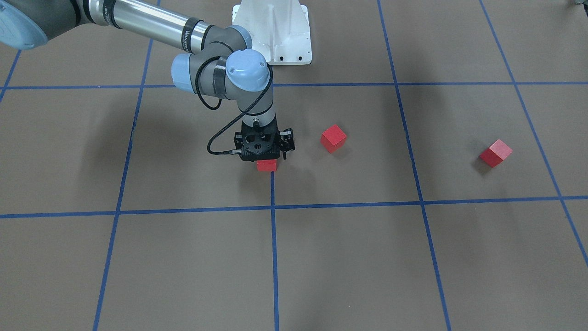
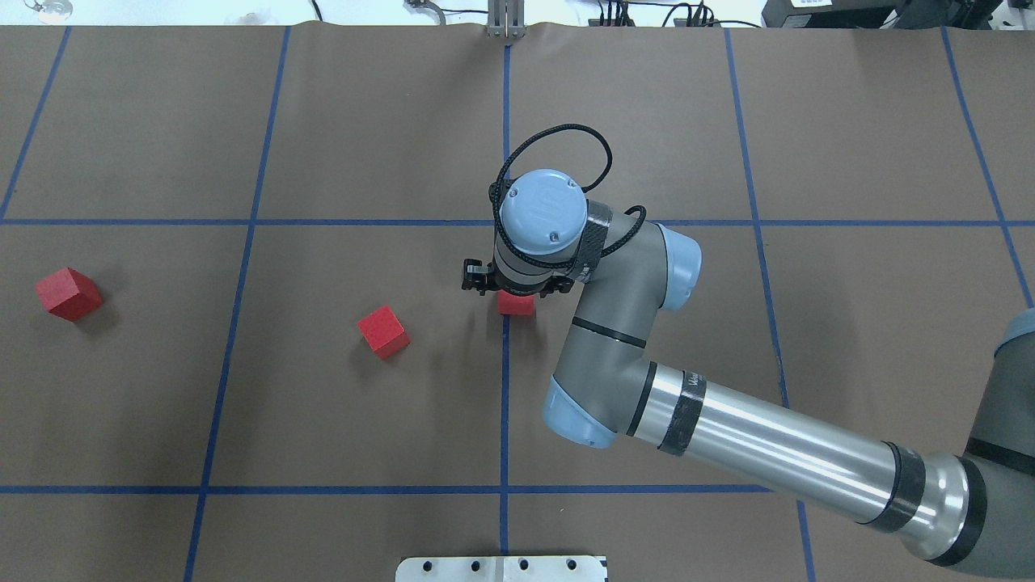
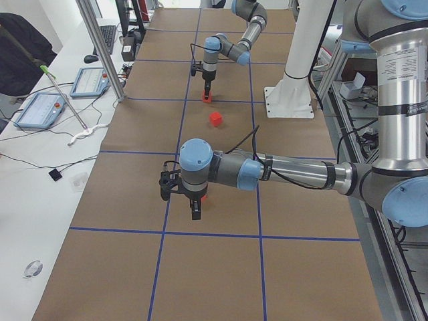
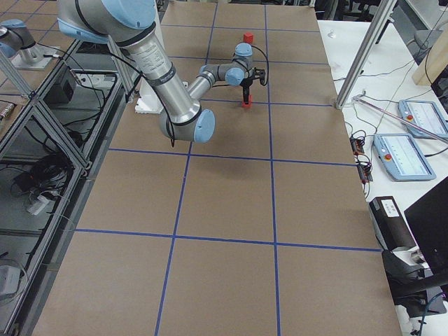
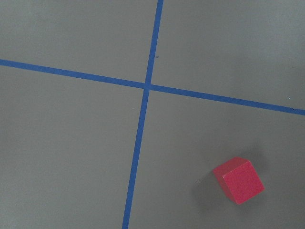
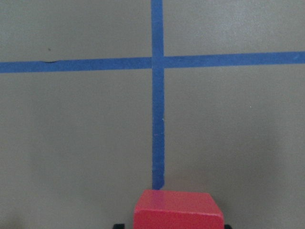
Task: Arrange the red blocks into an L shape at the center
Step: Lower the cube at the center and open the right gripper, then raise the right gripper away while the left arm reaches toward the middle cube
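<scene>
The right gripper (image 1: 262, 158) points straight down, its fingers opening around 1 red block (image 1: 266, 165) sitting on the middle blue line (image 1: 273, 193) at the center. Near it to the right lies a 2nd red block (image 1: 333, 138), turned askew. Well apart, farther right, lies a 3rd red block (image 1: 495, 153). The left gripper (image 3: 194, 212) hovers by that one; I cannot tell whether its fingers are apart or together.

Red block (image 1: 267, 166) half hidden under right tool (image 1: 265, 159) — jaws unseen; left tool (image 3: 194, 211) too small.
</scene>
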